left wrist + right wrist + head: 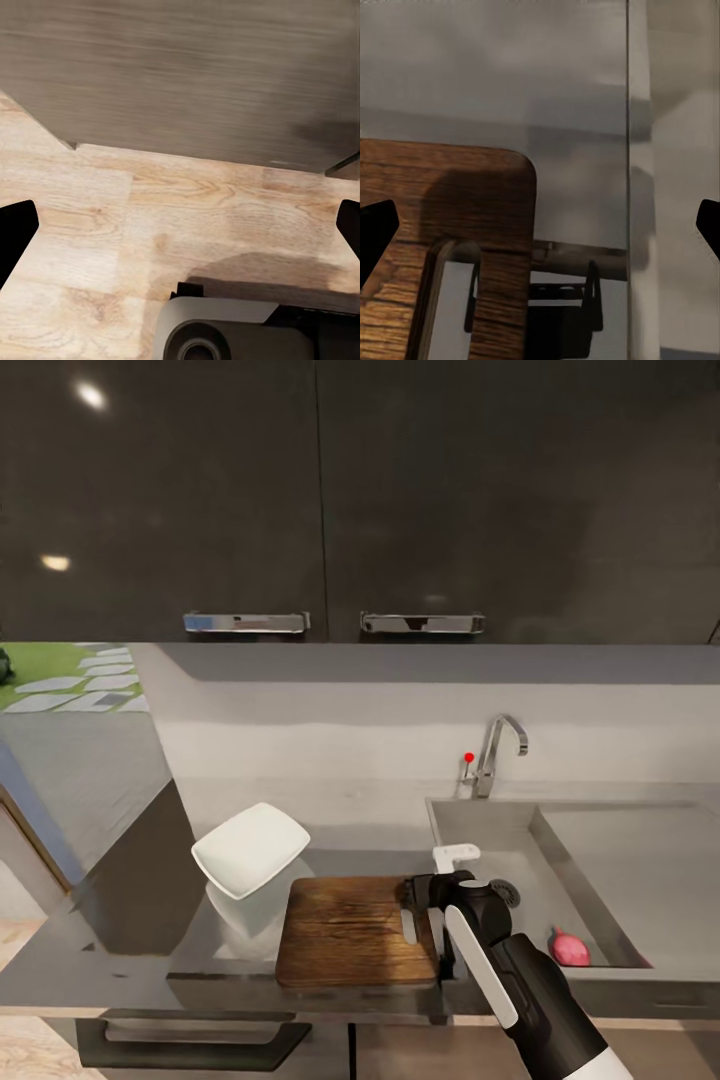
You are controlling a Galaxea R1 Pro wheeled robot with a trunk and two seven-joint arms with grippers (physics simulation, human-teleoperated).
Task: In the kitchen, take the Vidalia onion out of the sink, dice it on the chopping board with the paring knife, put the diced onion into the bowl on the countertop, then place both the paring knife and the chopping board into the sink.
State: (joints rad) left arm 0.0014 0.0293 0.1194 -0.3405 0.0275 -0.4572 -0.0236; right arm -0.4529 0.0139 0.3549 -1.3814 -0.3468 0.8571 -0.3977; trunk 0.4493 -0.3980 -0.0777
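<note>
In sink (600, 880): Vidalia onion (569, 948)

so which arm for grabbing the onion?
Right. Its claw hangs open at the board's sink-side edge, near the onion in the sink. Left wrist camera faces the floor.

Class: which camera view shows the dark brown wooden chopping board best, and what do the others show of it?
The head view: the whole dark brown wooden chopping board lies on the counter beside the sink. The right wrist view gives one rounded corner and its slot; the left wrist view looks at wooden flooring.
</note>
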